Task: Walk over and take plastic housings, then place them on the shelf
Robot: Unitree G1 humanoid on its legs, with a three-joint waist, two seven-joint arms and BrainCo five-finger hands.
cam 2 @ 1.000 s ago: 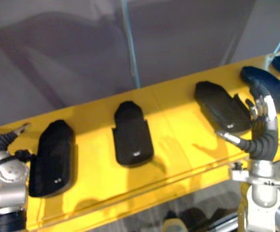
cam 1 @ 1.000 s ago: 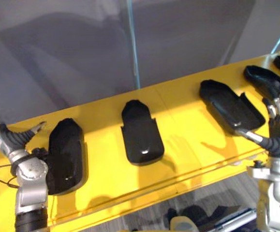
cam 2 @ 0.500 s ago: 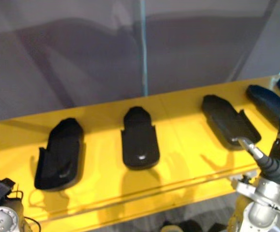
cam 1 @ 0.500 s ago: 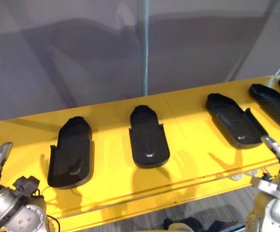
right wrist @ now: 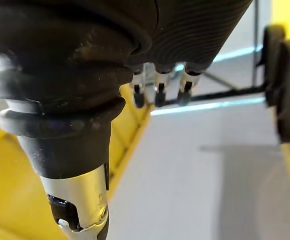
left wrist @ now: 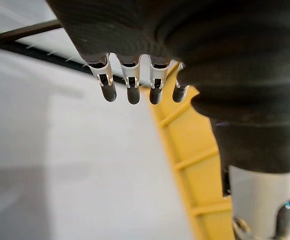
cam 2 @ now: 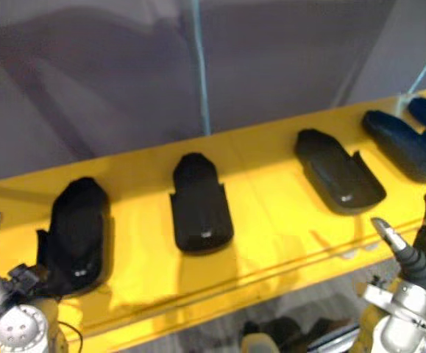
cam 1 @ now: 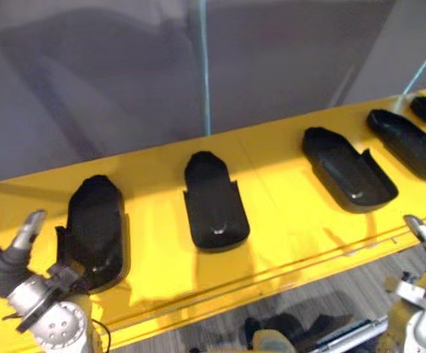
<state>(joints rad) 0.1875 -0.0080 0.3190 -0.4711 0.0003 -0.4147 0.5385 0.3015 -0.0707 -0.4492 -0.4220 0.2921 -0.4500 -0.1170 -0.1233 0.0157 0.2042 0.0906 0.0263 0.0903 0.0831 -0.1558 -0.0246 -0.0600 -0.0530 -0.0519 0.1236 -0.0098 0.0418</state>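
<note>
We are seeing smooth black plastic shining on the left housing [cam 1: 95, 232], the middle housing [cam 1: 214, 206] and the right housing [cam 1: 349, 175], each catching small bright glints, while the yellow shelf [cam 1: 290, 220] under them is showing a smooth, faintly glossy painted face. The left hand [left wrist: 185, 55] and the right hand [right wrist: 84, 65] are wearing matt, ribbed, rubbery dark covers, and their fingers [left wrist: 130, 80] are gleaming like bare silver metal with dull dark tips. Far behind, the grey wall [cam 1: 109, 81] is looking matt and even.
</note>
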